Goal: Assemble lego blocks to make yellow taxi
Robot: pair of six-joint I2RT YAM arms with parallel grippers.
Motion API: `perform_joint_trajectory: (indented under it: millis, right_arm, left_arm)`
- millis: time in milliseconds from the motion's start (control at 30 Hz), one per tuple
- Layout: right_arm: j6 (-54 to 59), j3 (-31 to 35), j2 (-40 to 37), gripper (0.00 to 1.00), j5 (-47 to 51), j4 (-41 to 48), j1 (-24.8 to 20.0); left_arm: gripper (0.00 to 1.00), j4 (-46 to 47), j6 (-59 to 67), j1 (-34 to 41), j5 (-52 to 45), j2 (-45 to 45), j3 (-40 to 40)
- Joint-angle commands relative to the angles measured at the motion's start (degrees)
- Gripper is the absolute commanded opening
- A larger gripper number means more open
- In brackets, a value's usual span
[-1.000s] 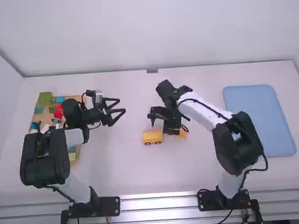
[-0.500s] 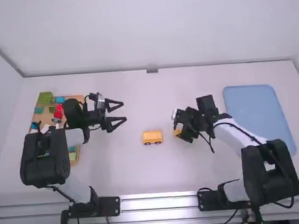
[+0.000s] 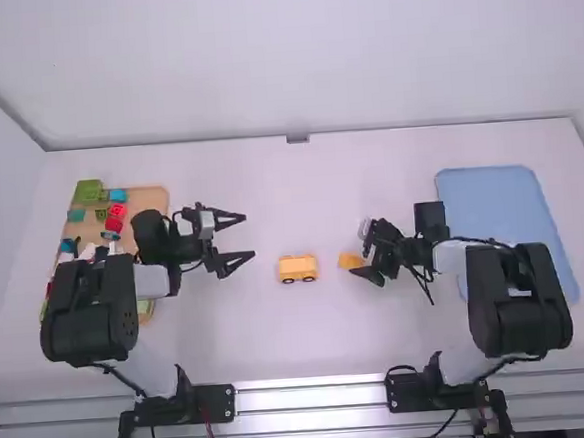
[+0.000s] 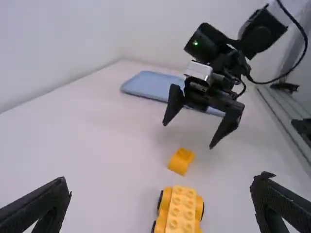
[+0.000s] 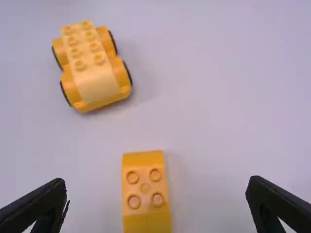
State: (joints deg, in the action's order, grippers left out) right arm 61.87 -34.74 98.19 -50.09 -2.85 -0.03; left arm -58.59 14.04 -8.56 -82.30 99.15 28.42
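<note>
R tool (image 4: 188, 135) open nr loose block (image 5: 146, 191), just right of wheeled base (image 5: 91, 65); L tool (image 3: 248, 236) open too. Off-ctr descent might nudge block, skewing grip.

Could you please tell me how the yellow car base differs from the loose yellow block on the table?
The car base has wheels with dark rims, while the block has none. The car base is clearly the larger piece; the block is smaller. The block lies close to the right hand, the car base farther from it. Both are yellow and rest on the white table.
</note>
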Motion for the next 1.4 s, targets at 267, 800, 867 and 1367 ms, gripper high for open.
perform_joint_trajectory:
  millis: [267, 800, 867, 1367]
  right_arm:
    - [7.4, 0.8, 8.2, 0.85, -4.6, -4.0, -0.8]
    - [7.4, 0.7, 14.2, 0.26, -6.9, -7.8, -2.6]
    - [7.4, 0.4, 14.2, 0.20, -8.5, -7.8, -2.6]
    - [3.1, -5.9, 9.0, 0.12, -10.0, -0.7, 2.7]
  left_arm:
    - [0.99, -19.4, -6.9, 0.0, 0.7, -0.1, -5.2]
    - [0.99, -32.4, -11.8, 0.0, -0.6, -0.6, -9.8]
    - [0.99, -28.5, -9.0, 0.0, 0.4, -0.6, -9.2]
    - [0.99, 31.3, 27.3, 9.8, 20.4, -0.6, 6.7]
